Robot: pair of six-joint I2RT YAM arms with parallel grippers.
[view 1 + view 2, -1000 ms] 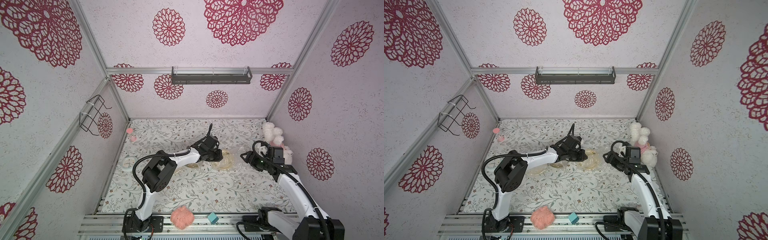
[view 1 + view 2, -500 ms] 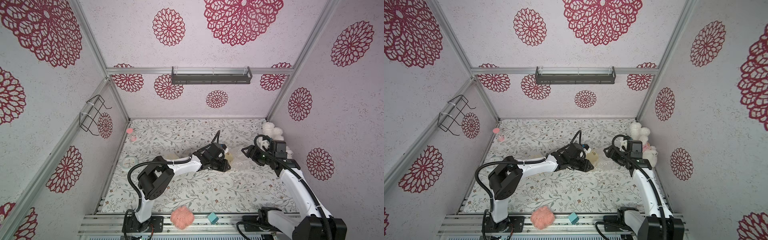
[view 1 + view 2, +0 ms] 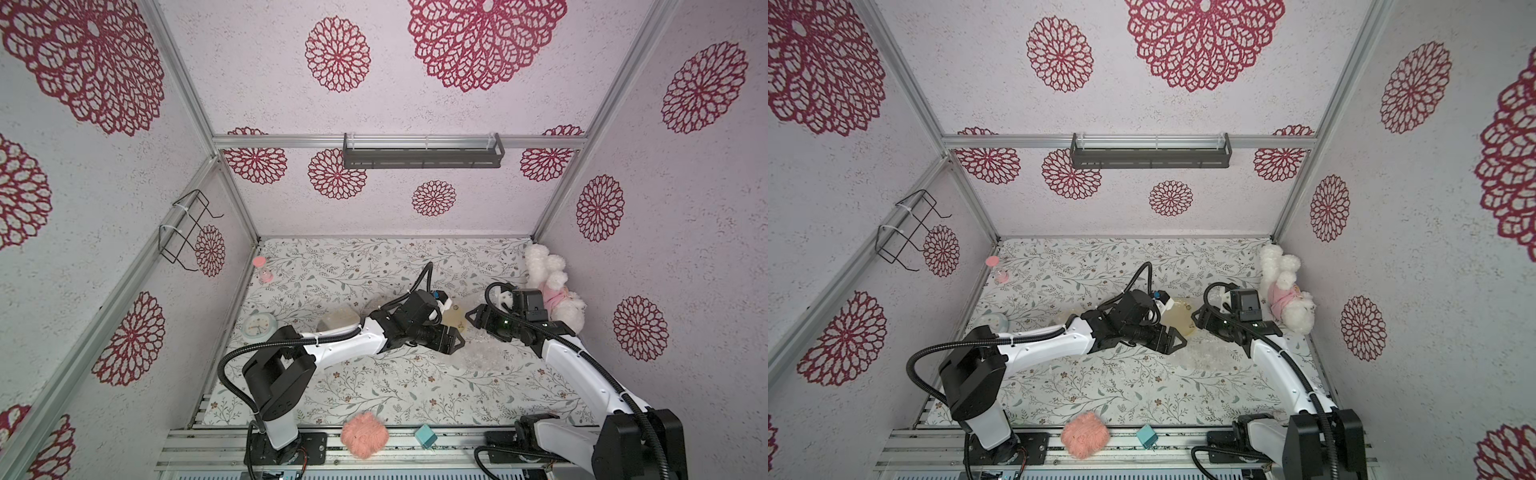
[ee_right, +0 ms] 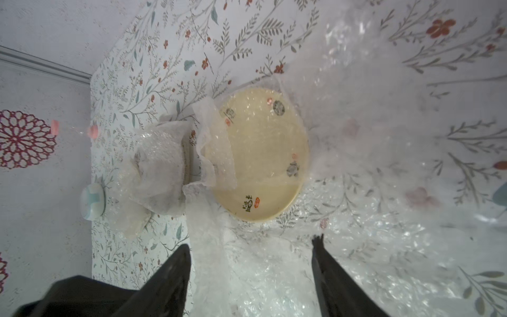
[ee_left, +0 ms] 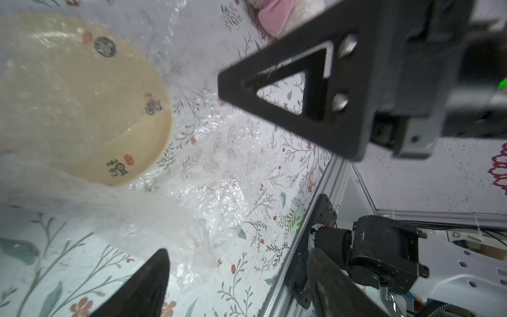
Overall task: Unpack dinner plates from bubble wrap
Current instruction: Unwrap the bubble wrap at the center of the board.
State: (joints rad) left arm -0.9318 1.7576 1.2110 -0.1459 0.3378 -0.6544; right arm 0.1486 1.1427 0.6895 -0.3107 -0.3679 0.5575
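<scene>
Cream plate (image 4: 263,153) half bared amid bubble wrap (image 4: 356,247), left gripper (image 5: 238,251) jaws spread, empty, right gripper (image 4: 252,241) jaws apart, seemingly empty

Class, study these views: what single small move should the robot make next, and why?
Probably close the left gripper on the bubble wrap flap and peel it away: it and the right gripper are open and empty, and that flap covers one edge of the cream plate.

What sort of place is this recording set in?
Likely a staged robot test cell, not a home: wallpapered panels in an aluminium frame, robot arms mounted on a slotted rail, and a floral tabletop holding props like a plush poodle and clock.
</scene>
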